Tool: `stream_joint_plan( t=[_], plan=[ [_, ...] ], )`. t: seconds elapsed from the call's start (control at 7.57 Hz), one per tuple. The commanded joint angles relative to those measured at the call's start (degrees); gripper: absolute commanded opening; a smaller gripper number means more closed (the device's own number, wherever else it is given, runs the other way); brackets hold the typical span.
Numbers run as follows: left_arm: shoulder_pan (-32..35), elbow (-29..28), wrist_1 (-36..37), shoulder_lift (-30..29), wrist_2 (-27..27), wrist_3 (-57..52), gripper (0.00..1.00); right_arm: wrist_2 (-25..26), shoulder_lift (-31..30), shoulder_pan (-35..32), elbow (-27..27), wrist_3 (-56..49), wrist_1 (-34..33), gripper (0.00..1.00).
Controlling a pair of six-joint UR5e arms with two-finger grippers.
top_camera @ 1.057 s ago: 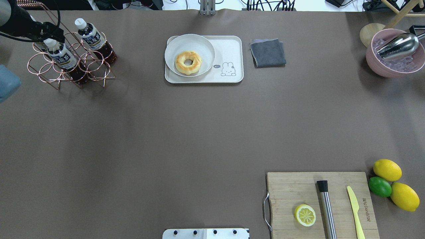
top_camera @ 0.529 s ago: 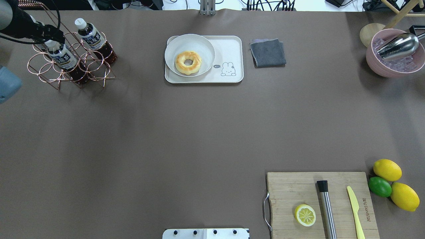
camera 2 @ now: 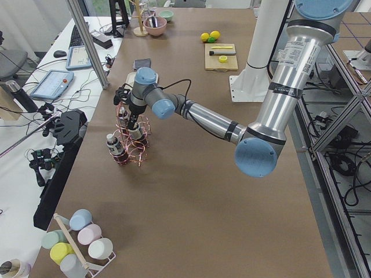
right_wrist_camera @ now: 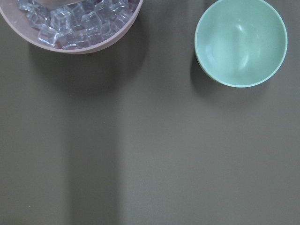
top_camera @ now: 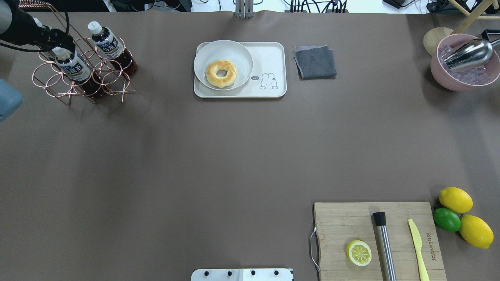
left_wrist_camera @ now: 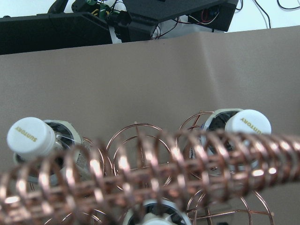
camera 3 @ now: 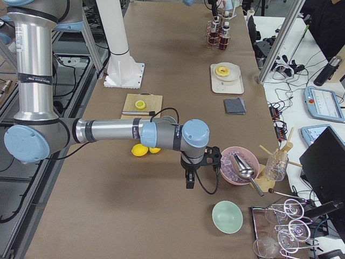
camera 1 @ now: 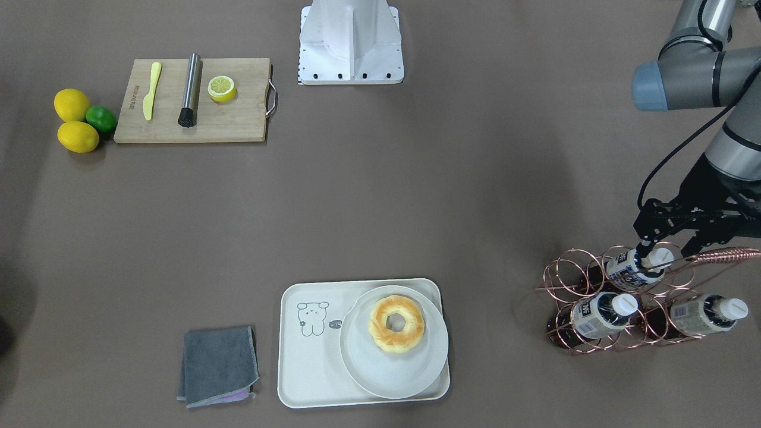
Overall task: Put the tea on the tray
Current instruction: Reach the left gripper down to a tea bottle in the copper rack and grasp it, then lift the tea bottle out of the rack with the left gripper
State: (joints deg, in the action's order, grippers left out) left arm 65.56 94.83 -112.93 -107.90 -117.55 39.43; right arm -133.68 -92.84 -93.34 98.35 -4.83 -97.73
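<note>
While spread above the tea (camera 1: 627, 270), the left gripper (camera 1: 666, 246) points downward.

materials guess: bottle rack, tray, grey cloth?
Rack: thin metal wire with a shiny copper or rose-gold finish; bright glints along the coiled handle.
Tray: probably matte cream plastic or melamine; moulded raised rim, rounded corners, printed drawing.
Cloth: soft grey fabric, maybe microfibre; folded in limp layers, no shine.
</note>
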Motion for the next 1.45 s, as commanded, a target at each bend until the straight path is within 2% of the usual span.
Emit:
stream_joint_plan(
  t=[0.0, 0.13, 0.26, 0.66, 0.79, 1.06, 1.32],
  plan=[
    [0.0, 0.2, 0.0, 0.2, 0.1, -0.1, 0.6, 0.0, 0.2, 0.0, 0.1, 0.0, 0.0, 1.0],
    [0.0, 0.2, 0.0, 0.1, 0.0, 0.0, 0.23, 0.0, 0.4, 0.0, 0.0, 0.0, 0.0, 1.0],
    [-0.1, 0.0, 0.1, 0.1, 0.0, 0.0, 0.0, 0.0, 0.6, 0.0, 0.0, 0.1, 0.0, 1.0],
    [0.8, 0.4, 1.0, -0.8, -0.4, 0.0, 0.0, 0.0, 0.7, 0.0, 0.0, 0.1, -0.1, 1.0],
    [3.2, 0.7, 4.4, -2.6, -3.6, -1.1, 0.0, 0.0, 0.7, 0.0, -0.1, 0.1, -0.1, 1.0],
    [9.1, 6.3, 17.3, -5.7, -5.8, -9.3, 0.0, -1.2, 0.1, 0.0, 0.1, 0.1, -0.1, 1.0],
    [12.6, 15.3, 25.4, -5.9, -5.8, -9.5, 0.0, -2.1, 0.0, 0.0, 0.1, 0.1, 0.0, 1.0]
  ],
)
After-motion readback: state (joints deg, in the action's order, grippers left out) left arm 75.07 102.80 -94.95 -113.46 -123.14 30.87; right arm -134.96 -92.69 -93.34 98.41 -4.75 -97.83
